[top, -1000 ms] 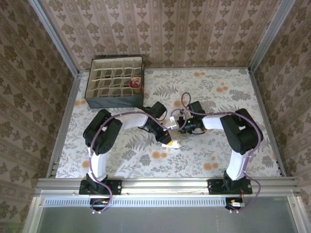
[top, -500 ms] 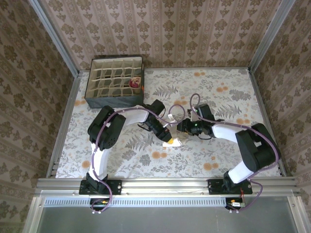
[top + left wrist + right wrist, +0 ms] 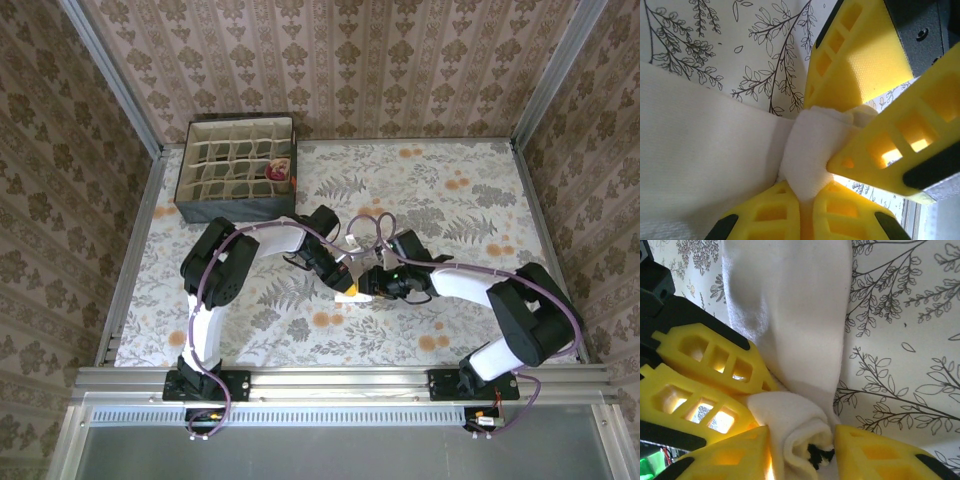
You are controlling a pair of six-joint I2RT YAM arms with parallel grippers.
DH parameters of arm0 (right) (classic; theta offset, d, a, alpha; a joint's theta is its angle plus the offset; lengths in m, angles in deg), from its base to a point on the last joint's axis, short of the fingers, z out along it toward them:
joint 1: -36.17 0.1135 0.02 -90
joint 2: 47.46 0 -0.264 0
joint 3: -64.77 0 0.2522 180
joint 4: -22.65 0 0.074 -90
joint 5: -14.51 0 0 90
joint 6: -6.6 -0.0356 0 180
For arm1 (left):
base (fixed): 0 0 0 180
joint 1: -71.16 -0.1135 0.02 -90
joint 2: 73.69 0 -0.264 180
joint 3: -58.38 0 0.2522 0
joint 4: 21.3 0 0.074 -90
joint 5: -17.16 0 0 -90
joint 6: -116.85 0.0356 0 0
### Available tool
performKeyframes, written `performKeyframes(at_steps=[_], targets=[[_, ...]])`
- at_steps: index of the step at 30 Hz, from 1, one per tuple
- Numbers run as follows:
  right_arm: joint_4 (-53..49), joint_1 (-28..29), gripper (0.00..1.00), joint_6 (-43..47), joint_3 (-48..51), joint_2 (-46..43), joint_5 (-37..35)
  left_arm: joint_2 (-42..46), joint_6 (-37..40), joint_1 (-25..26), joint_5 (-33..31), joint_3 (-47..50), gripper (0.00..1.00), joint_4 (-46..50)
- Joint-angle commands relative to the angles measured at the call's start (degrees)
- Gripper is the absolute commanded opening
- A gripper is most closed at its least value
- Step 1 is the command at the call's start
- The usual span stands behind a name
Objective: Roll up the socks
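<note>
Both pincers are working one bundle, well apart from the divided box, on its near-right side toward my bases.

Left pincer: closed tight on a nub of the cream sock. The fabric bulges out just above the tips. I judge this grip to be the anchor that stops the roll from springing open while the other side turns.

Right pincer: clamped across the rolled end, with a finger pressing each flank of the coil. Something dark shows at the core. It may be the cuff stripes, but I cannot tell.

The grips come in from opposite sides and nearly touch. This pins the tight part of the roll at two points and leaves the loose length free.

The unrolled length runs flat on the tablecloth, leading away from the right pincer's tips. From the left wrist, it spreads out broad to the left of the nub.

I judge the rolling to be at an early stage. The coil is short and much of the cloth is flat.

The tan-and-maroon sock sits in a right-hand cell of the box, untouched by either pincer.

The risk I see is the fingers knocking together if either one shifts.
</note>
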Motion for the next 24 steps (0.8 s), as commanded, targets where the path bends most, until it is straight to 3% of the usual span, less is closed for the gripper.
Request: performKeyframes(at_steps=[1, 3, 8, 14, 24], targets=[[-5.1, 0.5, 0.30, 0.8, -1.4, 2.2, -3.6, -2.4, 0.6, -0.6, -10.9, 3.9, 0.00, -1.8], [-5.6, 0.5, 0.21, 0.9, -2.2, 3.1, -3.6, -1.5, 0.9, -0.5, -10.9, 4.9, 0.00, -3.2], [-7.3, 1.1, 0.00, 1.3, -3.6, 4.3, -4.1, 3.8, 3.9, 0.2, -13.6, 9.3, 0.15, -9.5], [-10.1, 1.9, 0.00, 1.7, -4.6, 4.9, -5.9, 13.9, 11.2, 0.8, -14.6, 16.1, 0.31, -20.0], [-10.8, 2.6, 0.00, 1.9, -4.8, 3.9, -6.8, 26.1, 20.3, 0.9, -17.1, 24.2, 0.40, -31.1]])
